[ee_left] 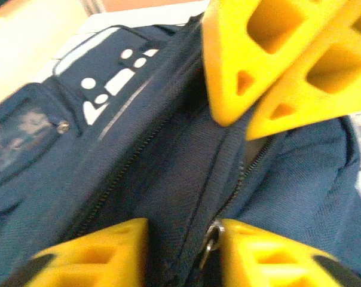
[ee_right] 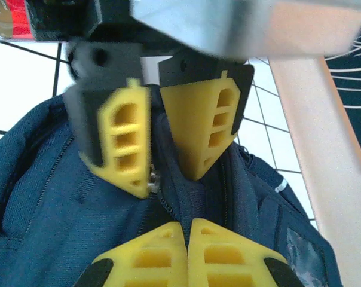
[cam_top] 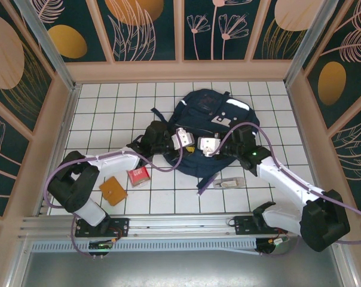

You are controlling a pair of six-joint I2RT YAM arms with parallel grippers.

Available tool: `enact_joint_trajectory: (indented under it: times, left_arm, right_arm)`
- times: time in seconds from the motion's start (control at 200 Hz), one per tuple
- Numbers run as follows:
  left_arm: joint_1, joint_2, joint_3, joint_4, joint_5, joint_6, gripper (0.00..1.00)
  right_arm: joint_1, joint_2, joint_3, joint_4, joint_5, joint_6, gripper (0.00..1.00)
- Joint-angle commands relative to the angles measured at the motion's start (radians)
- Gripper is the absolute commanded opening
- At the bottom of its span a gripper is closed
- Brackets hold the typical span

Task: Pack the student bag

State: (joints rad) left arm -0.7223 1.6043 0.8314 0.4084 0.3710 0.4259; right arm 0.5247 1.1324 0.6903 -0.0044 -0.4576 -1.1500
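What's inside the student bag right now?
No contents visible. The student bag shows only outer navy fabric and a zipper; folds held by the right gripper cover the interior.

The top camera hangs above and behind the arm bases (cam_top: 101,228), looking steeply down from afar on the whole white gridded worktop (cam_top: 103,113), near edge lowest. Each wrist camera looks along its own yellow jaws, very close to the large navy-blue fabric backpack (cam_top: 201,104) at mid-worktop. Both share one zipped fold, each facing the other arm's jaws.
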Motion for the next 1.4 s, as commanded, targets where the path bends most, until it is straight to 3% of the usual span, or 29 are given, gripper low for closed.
enact_joint_trajectory:
  times: [0.0,0.165,0.295,0.475,0.646,1.006,1.066,1.131,1.151,1.176,1.221,1.266,1.391]
  left_arm:
    - [-0.003,-0.005,-0.024,0.104,-0.196,-0.047,0.22]
    - [-0.003,-0.007,-0.036,0.045,-0.308,-0.031,0.21]
    - [0.033,0.006,-0.077,0.05,-0.446,-0.121,0.24]
    - [0.2,-0.035,-0.143,0.11,-0.344,-0.389,0.32]
    - [0.226,-0.021,-0.104,0.024,-0.342,-0.386,0.34]
    - [0.304,0.02,-0.076,-0.035,-0.092,-0.407,0.35]
    - [0.304,0.016,-0.082,-0.04,0.04,-0.349,0.27]
    - [0.305,0.015,-0.073,-0.08,0.183,-0.275,0.01]
    - [0.303,0.016,-0.066,-0.097,0.21,-0.266,0.0]
    - [0.302,0.016,-0.058,-0.115,0.225,-0.264,0.0]
    - [0.302,0.016,-0.039,-0.146,0.258,-0.263,0.0]
    - [0.299,0.01,-0.024,-0.169,0.275,-0.274,0.0]
    - [0.274,-0.033,-0.02,-0.176,0.283,-0.322,0.0]
  right_arm:
    - [0.047,-0.034,0.02,0.11,-0.066,0.019,0.0]
    - [0.029,-0.058,0.009,0.027,-0.017,-0.046,0.0]
    - [-0.029,-0.099,-0.023,0.058,-0.032,-0.036,0.0]
    - [-0.048,-0.111,-0.028,0.058,-0.051,-0.044,0.0]
    - [-0.046,-0.107,-0.026,0.066,-0.067,-0.036,0.0]
    - [-0.057,-0.102,-0.025,0.051,-0.052,-0.038,0.0]
    - [-0.057,-0.09,-0.025,0.053,-0.053,-0.024,0.0]
    - [-0.056,-0.067,-0.025,0.057,-0.059,0.01,0.0]
    - [-0.057,-0.058,-0.025,0.059,-0.059,0.021,0.0]
    - [-0.055,-0.049,-0.027,0.068,-0.058,0.033,0.06]
    - [-0.051,-0.031,-0.044,0.119,-0.033,0.083,0.27]
    - [-0.042,-0.011,-0.044,0.133,-0.009,0.117,0.38]
    - [0.031,0.043,0.0,0.11,0.124,0.152,0.52]
